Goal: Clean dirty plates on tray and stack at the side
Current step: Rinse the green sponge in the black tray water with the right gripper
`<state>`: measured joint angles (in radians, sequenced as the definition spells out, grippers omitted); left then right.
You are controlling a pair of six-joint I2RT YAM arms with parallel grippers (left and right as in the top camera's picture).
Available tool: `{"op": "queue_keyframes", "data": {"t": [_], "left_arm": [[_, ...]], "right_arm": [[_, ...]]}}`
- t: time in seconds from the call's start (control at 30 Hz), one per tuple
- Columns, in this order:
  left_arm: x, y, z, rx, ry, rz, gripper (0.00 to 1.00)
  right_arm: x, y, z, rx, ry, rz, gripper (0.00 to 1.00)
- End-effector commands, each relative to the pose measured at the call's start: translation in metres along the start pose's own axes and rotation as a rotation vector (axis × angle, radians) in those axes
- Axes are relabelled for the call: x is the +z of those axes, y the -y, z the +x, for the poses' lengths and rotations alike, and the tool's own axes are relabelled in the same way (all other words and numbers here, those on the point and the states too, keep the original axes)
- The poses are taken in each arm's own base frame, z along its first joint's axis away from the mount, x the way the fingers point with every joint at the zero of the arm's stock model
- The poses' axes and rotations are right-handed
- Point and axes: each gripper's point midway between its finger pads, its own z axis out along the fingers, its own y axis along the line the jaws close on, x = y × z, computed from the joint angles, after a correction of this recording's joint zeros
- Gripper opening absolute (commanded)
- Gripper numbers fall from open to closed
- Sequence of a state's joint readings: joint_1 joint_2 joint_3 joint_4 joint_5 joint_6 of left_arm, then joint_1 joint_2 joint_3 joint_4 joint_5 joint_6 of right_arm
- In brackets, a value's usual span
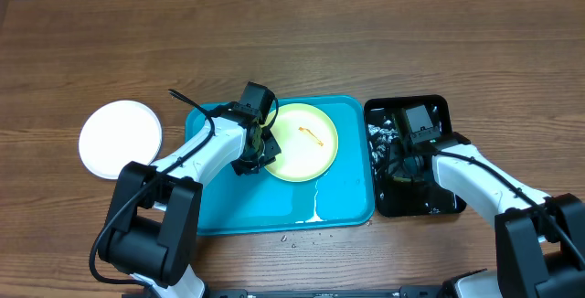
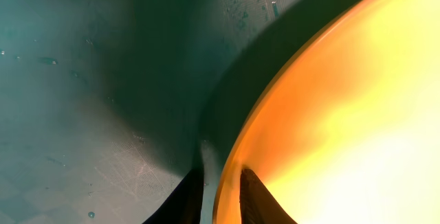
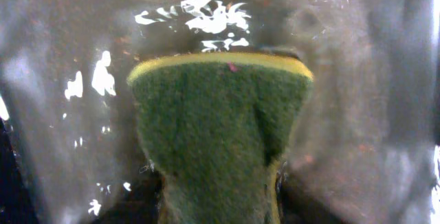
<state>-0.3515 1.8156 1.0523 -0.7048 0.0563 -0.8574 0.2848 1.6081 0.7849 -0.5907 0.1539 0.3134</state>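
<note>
Left gripper (image 1: 260, 148): clenched on the left rim of the yellow-green plate (image 1: 306, 156). In the left wrist view its two dark fingertips (image 2: 253, 186) stand on either side of the plate's edge, close together.
Yellow-green plate (image 2: 357, 114): on the turquoise tray (image 1: 343, 202), in the middle and upper right part. It glows orange and yellow up close (the wrist camera's lighting, since from overhead it is pale green).
Smear (image 1: 314, 135): a thin orange-brown mark on the plate's upper right face.
Tray floor (image 2: 82, 80): wet, with small droplets. A whitish streak (image 1: 315, 202) runs from the plate's lower edge to the tray's near rim.
Right gripper (image 1: 402, 156): down inside the black tray (image 1: 437, 106), grasping a sponge (image 3: 220, 128) that is pinched narrow at the end nearest the fingers.
Sponge: dark green scouring face toward the camera, yellow foam showing along its far edge, over the black tray's wet, glistening bottom (image 3: 55, 114).
White plate (image 1: 120, 139): alone on the wooden table (image 1: 292, 42), left of the turquoise tray and apart from it.
Droplets (image 1: 302, 237): a few on the table just below the tray's near rim.
</note>
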Motion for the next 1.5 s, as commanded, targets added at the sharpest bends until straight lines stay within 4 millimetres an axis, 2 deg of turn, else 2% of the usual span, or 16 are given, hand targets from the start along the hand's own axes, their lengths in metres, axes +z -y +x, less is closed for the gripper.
{"op": "queue_keyframes", "data": {"t": [0.0, 0.07, 0.13, 0.4, 0.53, 0.7, 0.73, 0.77, 0.8, 0.83, 0.87, 0.93, 1.27, 1.33, 1.43, 1.47], "left_arm": [[0.025, -0.036, 0.013, 0.011, -0.043, -0.135, 0.20], [0.025, -0.036, 0.013, 0.011, -0.044, -0.135, 0.20], [0.025, -0.037, 0.013, 0.012, -0.044, -0.136, 0.20], [0.025, -0.036, 0.013, 0.011, -0.043, -0.134, 0.21], [0.025, -0.036, 0.013, 0.011, -0.044, -0.135, 0.21], [0.025, -0.036, 0.013, 0.011, -0.044, -0.135, 0.21], [0.025, -0.036, 0.013, 0.011, -0.044, -0.135, 0.21], [0.025, -0.036, 0.013, 0.011, -0.044, -0.135, 0.21], [0.025, -0.036, 0.013, 0.011, -0.044, -0.134, 0.21], [0.025, -0.036, 0.013, 0.011, -0.044, -0.134, 0.21], [0.025, -0.036, 0.013, 0.011, -0.044, -0.134, 0.21], [0.025, -0.036, 0.013, 0.011, -0.044, -0.134, 0.21], [0.025, -0.036, 0.013, 0.011, -0.044, -0.134, 0.22], [0.025, -0.036, 0.013, 0.011, -0.044, -0.134, 0.21], [0.025, -0.036, 0.013, 0.011, -0.044, -0.134, 0.21], [0.025, -0.036, 0.013, 0.011, -0.044, -0.134, 0.21]], "right_arm": [[0.013, 0.010, 0.024, -0.019, -0.071, 0.039, 0.04], [0.012, 0.009, 0.022, -0.018, -0.063, 0.037, 0.15], [0.010, 0.008, 0.018, -0.020, -0.057, 0.034, 0.70], [0.004, -0.002, -0.014, -0.004, 0.046, 0.008, 0.93], [0.004, -0.004, -0.024, 0.003, 0.088, -0.003, 0.90], [0.004, -0.005, -0.027, 0.007, 0.103, -0.007, 0.70], [0.004, -0.004, -0.028, 0.010, 0.105, -0.008, 0.48], [0.004, -0.004, -0.029, 0.014, 0.109, -0.007, 0.11], [0.004, -0.003, -0.030, 0.017, 0.112, -0.007, 0.04], [0.004, -0.002, -0.031, 0.019, 0.114, -0.006, 0.04], [0.004, -0.002, -0.032, 0.023, 0.118, -0.006, 0.16], [0.004, -0.002, -0.034, 0.026, 0.122, -0.008, 0.86], [0.001, -0.007, -0.056, 0.044, 0.211, -0.036, 0.93], [0.000, -0.008, -0.059, 0.046, 0.226, -0.042, 0.77], [0.000, -0.009, -0.060, 0.046, 0.228, -0.043, 0.09], [0.000, -0.009, -0.059, 0.046, 0.226, -0.043, 0.04]]}}
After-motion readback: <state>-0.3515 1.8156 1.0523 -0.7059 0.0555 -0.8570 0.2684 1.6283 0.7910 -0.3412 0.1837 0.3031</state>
